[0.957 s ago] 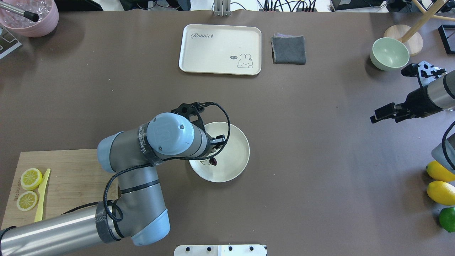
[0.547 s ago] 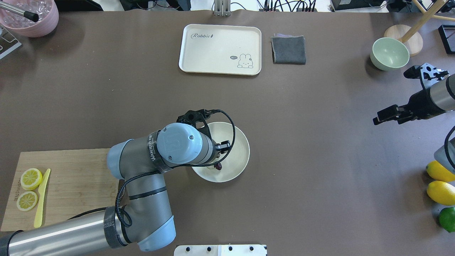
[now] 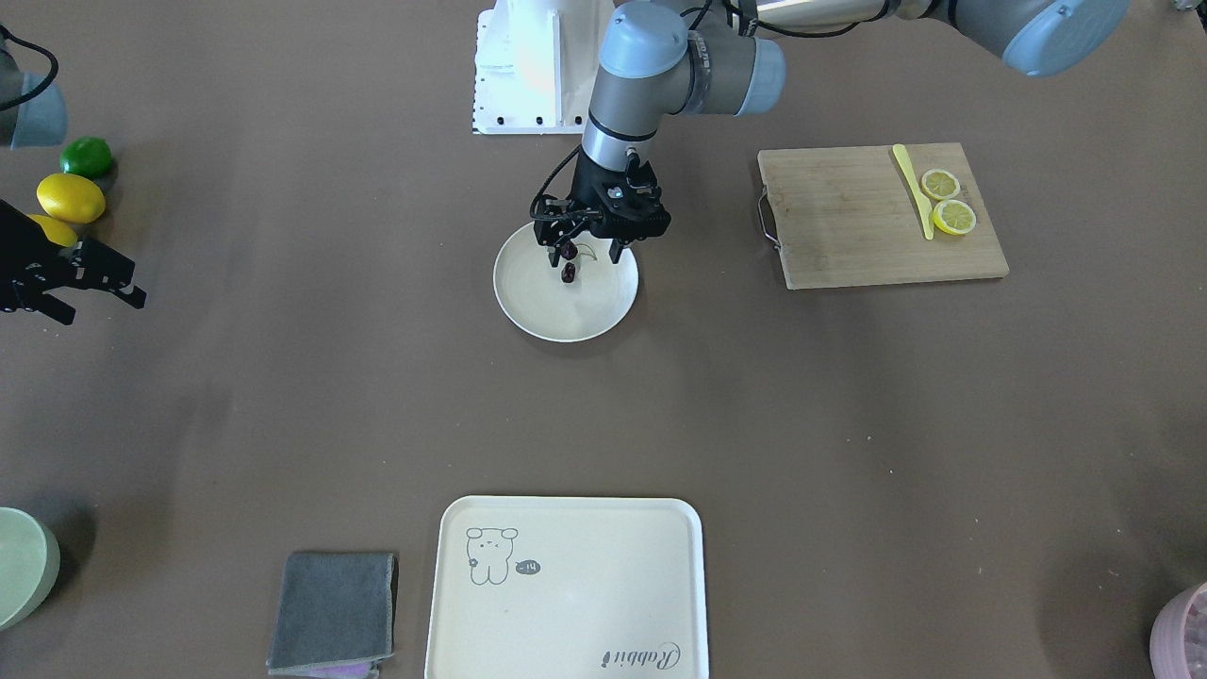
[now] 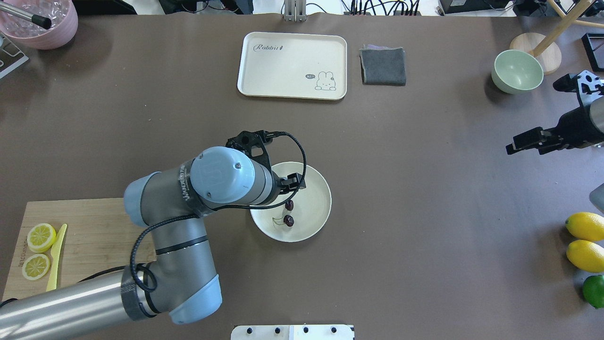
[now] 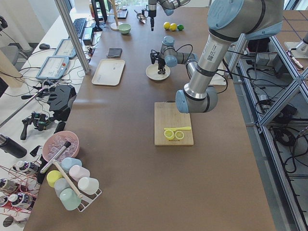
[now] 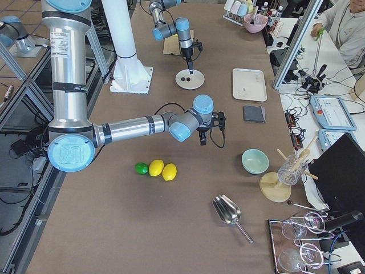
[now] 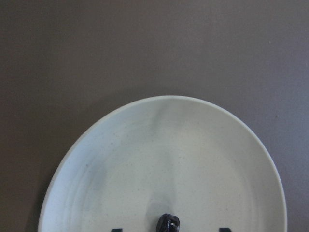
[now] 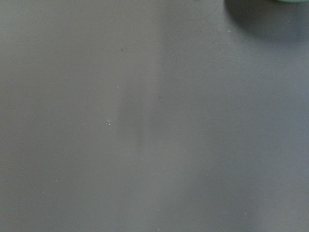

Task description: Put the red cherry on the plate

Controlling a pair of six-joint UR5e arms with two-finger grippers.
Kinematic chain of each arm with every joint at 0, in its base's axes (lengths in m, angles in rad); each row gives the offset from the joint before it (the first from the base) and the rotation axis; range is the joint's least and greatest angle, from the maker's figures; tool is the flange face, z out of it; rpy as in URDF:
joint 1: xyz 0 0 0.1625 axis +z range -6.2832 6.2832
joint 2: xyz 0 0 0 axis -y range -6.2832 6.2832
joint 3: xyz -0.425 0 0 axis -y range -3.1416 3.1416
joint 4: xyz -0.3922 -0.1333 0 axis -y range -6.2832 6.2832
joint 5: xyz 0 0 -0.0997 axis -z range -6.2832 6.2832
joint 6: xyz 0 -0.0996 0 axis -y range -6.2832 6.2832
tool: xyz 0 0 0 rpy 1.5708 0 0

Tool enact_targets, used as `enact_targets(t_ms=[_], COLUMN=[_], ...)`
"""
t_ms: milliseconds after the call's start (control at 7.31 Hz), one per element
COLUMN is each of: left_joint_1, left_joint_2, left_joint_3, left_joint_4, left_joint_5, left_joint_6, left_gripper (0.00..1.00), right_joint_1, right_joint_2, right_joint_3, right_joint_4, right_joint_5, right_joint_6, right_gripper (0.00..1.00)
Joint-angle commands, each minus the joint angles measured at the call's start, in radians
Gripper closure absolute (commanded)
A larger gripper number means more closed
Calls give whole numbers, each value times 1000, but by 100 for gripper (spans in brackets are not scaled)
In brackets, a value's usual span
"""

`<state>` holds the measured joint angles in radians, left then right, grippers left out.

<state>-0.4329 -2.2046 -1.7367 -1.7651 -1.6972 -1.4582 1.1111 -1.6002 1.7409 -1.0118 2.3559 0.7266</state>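
The red cherry is a pair of tiny dark fruits on a thin green stem. It lies on the round cream plate in the middle of the table, and also shows as the cherry on the plate. My left gripper hangs just above it, open, with its fingers to either side and nothing held. In the left wrist view one cherry sits at the bottom edge between the fingertips. My right gripper hovers open and empty over bare table at the far right.
A cream tray and a grey cloth lie at the far edge, with a pale green bowl to their right. A wooden board with lemon slices and a yellow knife lies at the near left. Lemons and a lime lie at the right edge.
My left gripper opened over the plate, and both cherries now lie uncovered on it. My right arm has drawn back toward the right edge.
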Motion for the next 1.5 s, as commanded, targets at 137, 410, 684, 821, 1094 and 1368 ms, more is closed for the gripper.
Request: enact_targets(t_ms=[137,410,684,821,1094,1368], left_joint_1=[-288,-616,-893,-1017,-1110,-1110], left_joint_2=[135,341,539,581,681,719], left_joint_3=[-233,-232,-138,-71,-49,-34], left_joint_4=[295,292,289,285,274,262], left_joint_5=[-193,-449,-574,-584,-642,-644], left_joint_6=[548,1107,1615,1767,1915,1914], left_gripper=[3,3,2,2,2,2], right_joint_1=[178,307,377,401,447,473], right_joint_2=[-52,-46,-37,-40,-50,-58], right_joint_3=[12,11,9,2,-9,-1], right_joint_4=[-118,-282,-401,-407,-505,-619], right_joint_5=[22,16,-13,-38,-37,-38], right_joint_6=[-287,-540,-592,-625,-776,-815], right_gripper=[0,0,0,0,0,0])
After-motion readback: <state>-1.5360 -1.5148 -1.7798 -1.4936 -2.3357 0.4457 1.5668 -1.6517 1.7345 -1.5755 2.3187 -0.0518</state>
